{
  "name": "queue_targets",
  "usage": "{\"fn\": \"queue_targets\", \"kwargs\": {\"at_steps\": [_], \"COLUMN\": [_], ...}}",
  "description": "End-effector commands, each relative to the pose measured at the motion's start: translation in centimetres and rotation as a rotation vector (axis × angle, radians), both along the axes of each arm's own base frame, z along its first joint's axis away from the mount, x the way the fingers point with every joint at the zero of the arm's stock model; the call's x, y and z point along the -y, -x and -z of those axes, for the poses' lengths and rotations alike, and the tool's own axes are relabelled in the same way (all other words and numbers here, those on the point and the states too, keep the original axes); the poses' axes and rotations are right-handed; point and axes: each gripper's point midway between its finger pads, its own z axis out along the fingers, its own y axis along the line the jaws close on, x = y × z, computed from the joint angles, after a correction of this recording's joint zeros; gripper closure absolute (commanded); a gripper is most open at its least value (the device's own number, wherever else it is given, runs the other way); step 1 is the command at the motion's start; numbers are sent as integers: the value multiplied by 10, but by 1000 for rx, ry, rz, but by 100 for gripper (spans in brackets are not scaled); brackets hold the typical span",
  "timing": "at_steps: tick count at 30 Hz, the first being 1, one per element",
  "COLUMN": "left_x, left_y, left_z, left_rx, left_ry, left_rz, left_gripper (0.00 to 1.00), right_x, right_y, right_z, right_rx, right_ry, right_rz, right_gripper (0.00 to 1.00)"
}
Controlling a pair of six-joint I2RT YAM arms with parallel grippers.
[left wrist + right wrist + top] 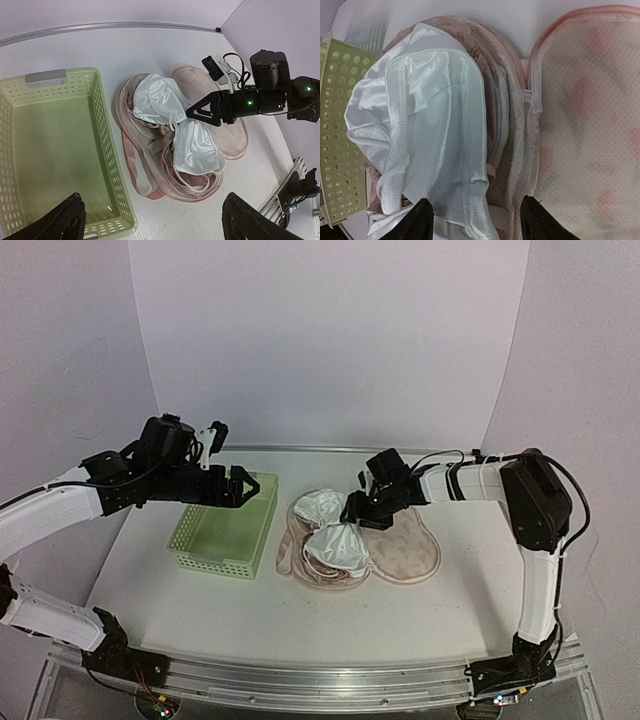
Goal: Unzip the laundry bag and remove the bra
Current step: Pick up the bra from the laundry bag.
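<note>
While its dark fingers (417, 222) stand partly apart, the right gripper (352, 510) reaches down at the middle of the bra (335, 545), between the two cups. The edge of a white cup and the pink rim of the laundry bag (590, 125) lie between the jaws; whether they actually pinch the fabric cannot be told. The left gripper (240, 487) hangs released and empty, jaws spread wide, above the far right corner of the basket (215, 562) and touching nothing.

The bra's cups are smooth, glossy white satin with stitched seams, rounded and slightly crumpled, with beige lace showing under them. The bag lies unzipped and folded open flat on the table (300, 620): the bra sits on its left half, while the bare right half shows a pale mesh lining with faint red blotches and a pale pink edging. It is peanut-shaped and softly padded.

The basket, a light green plastic box with rows of holes in its walls, stands just left of the bag, its right wall close beside the bra. White tabletop lies open in front of the bag and basket, and to the bag's right.
</note>
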Motion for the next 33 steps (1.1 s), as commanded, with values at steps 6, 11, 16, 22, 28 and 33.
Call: {"fn": "queue_targets", "kwargs": {"at_steps": [6, 11, 16, 22, 28, 33], "left_x": [-3, 0, 4, 6, 6, 5], "left_y": [-3, -4, -6, -9, -11, -12], "left_z": [-8, -7, -7, -5, -4, -3], "left_rx": [24, 16, 9, 1, 1, 3], "left_ry": [22, 23, 25, 22, 18, 11], "left_rz": [-17, -14, -10, -11, -18, -28], "left_gripper": [5, 5, 5, 5, 5, 5], "right_x": [-25, -18, -8, 0, 2, 3], "right_y": [-8, -4, -2, 3, 6, 8], "right_z": [-21, -29, -42, -57, -83, -111], "right_rx": [28, 49, 91, 123, 160, 202], "right_ry": [-143, -138, -120, -121, -157, -197], "right_rz": [-43, -32, -11, 5, 3, 5], "right_gripper": [55, 65, 79, 100, 100, 100]}}
